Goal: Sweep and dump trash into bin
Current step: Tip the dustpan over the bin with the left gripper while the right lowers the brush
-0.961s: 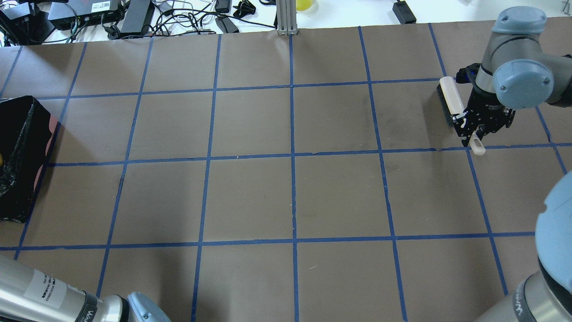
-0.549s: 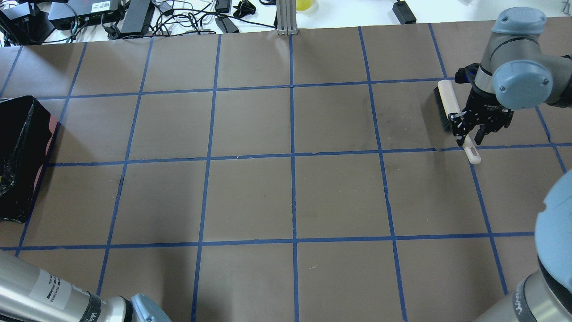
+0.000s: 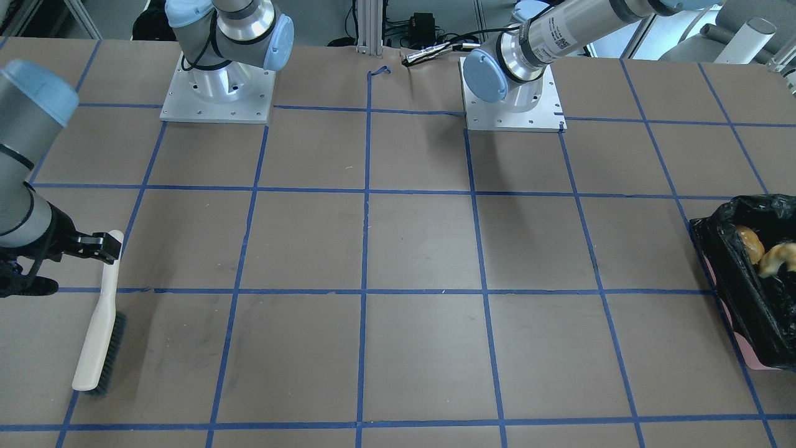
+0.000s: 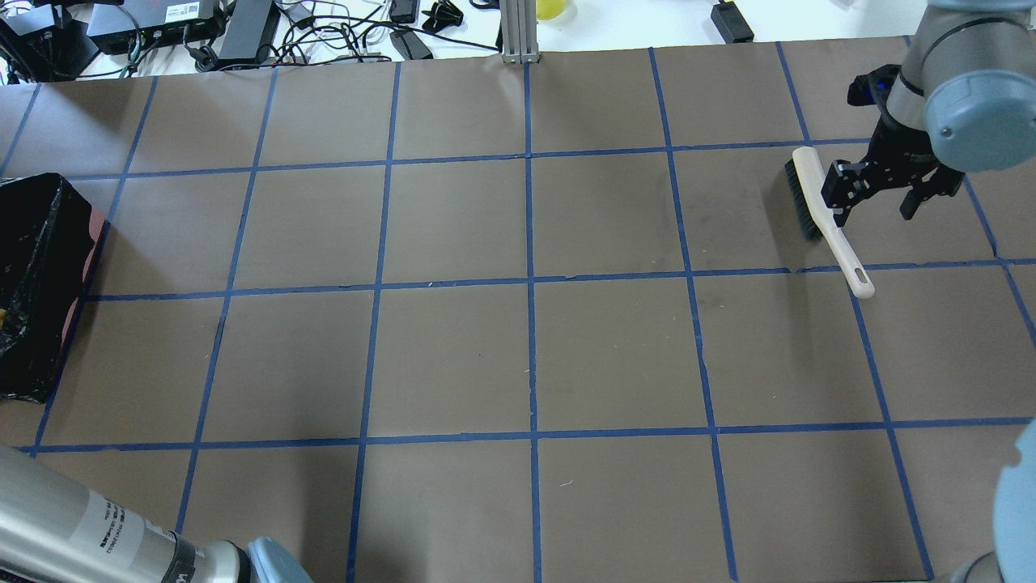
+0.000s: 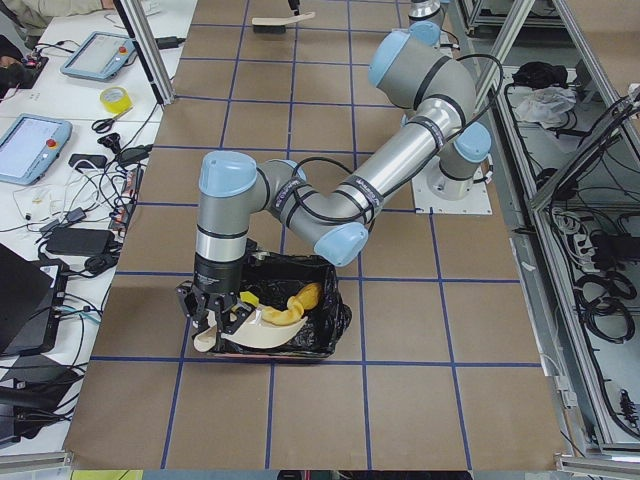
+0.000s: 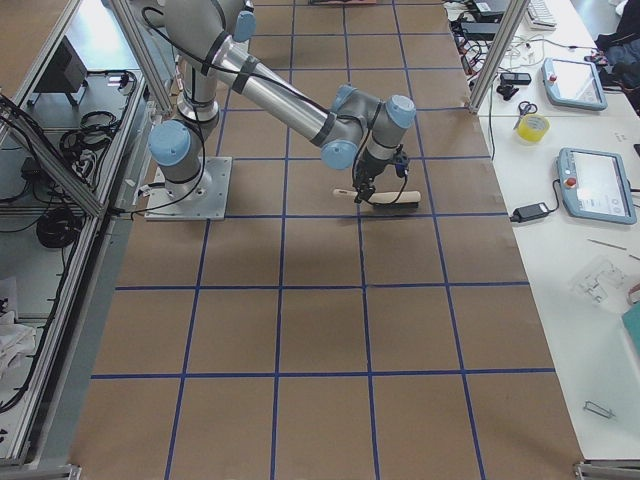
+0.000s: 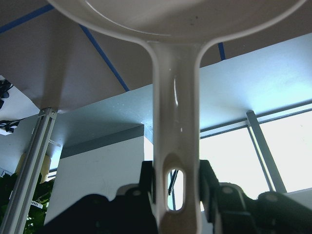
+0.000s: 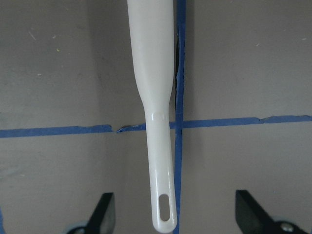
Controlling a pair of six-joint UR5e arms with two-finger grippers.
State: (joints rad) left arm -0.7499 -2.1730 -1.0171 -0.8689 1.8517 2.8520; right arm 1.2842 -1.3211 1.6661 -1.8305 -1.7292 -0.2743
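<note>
Right pincer [image 4: 878, 197] opened, lifted clear of brush [image 4: 846, 259].

- my desk [image 4: 453, 356]: brown, gridded with blue tape lines
- brush [image 4: 812, 188]: cream handle, black bristles
- bin [image 3: 746, 298]: glossy black liner, pink body
- dustpan [image 7: 175, 112]: beige

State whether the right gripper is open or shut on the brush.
Open: the right gripper has both fingers clear of the brush handle.
</note>
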